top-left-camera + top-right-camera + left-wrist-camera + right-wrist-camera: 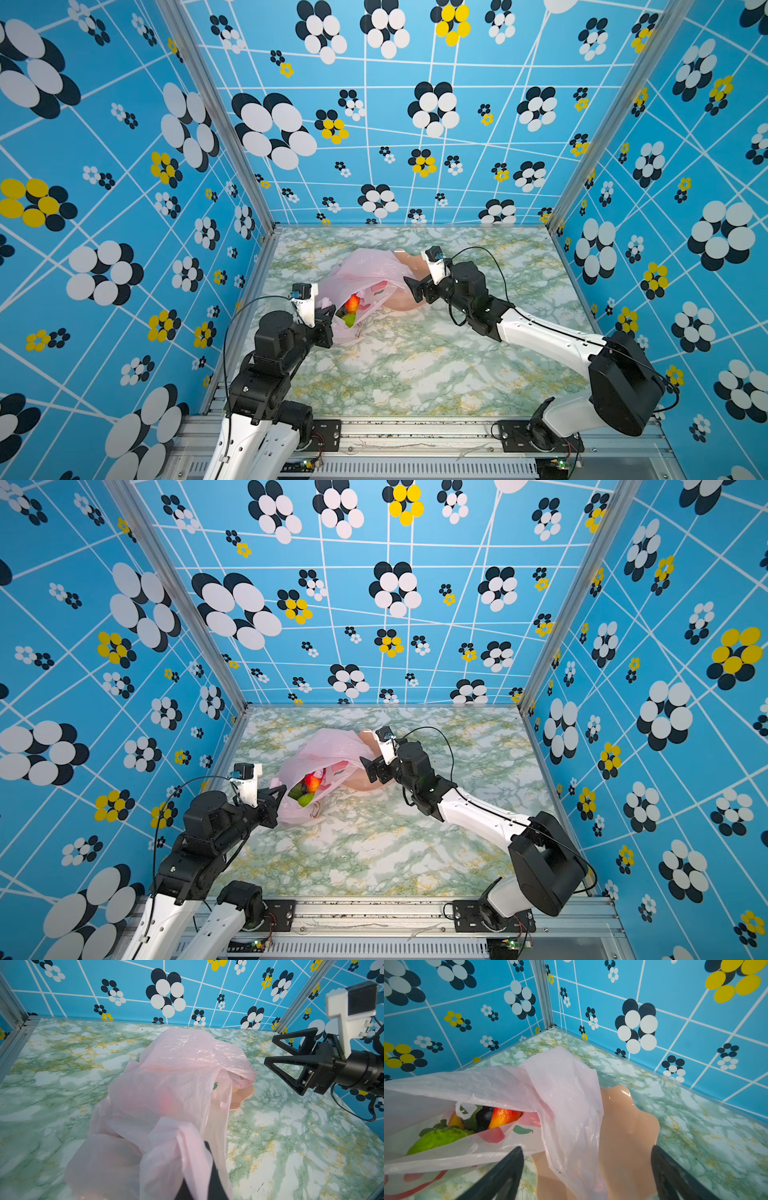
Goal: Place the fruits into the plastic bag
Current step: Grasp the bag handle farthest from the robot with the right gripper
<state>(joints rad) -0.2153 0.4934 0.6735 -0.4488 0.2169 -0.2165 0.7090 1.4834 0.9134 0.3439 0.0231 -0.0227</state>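
Lying in plastic bag (566,1095): fruits (502,1115); bag draped over bowl (629,1122).

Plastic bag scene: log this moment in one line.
left gripper shut on plastic bag | right gripper open beside bowl | fruits visible inside plastic bag

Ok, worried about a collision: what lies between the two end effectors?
The plastic bag, its open mouth showing fruits, in both top views.
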